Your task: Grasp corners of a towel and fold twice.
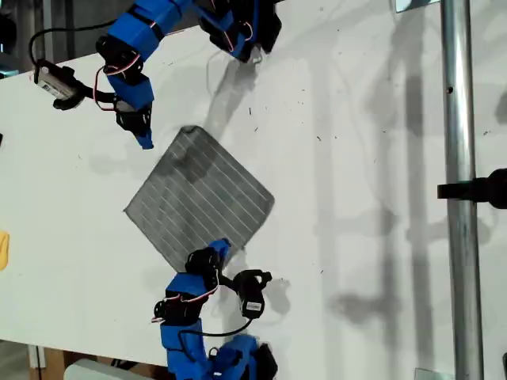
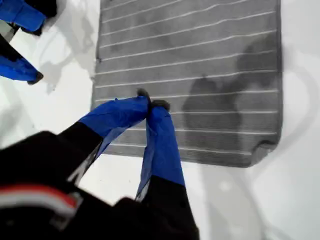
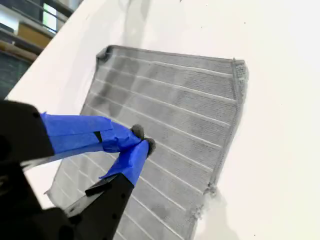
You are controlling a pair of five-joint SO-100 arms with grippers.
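step: reaching for corners, first fold not begun | my first hand point(image 1: 219, 252): clenched, tips together over near edge of the towel point(image 1: 198, 194), no cloth seen pinched | towel: flat, unfolded on desk point(image 1: 356, 158) | my second hand point(image 1: 145, 141): clenched, empty, just beside far corner point(image 1: 190, 131) | next: likely open both, settle on corners, pinch

Towel point(image 1: 200, 198) lay flat on white table point(image 1: 356, 158), open tabletop spreading wide toward exterior view's right. Crowded by one arm at upper corner, another at lower. Metal pole point(image 1: 459, 190) barred far right.
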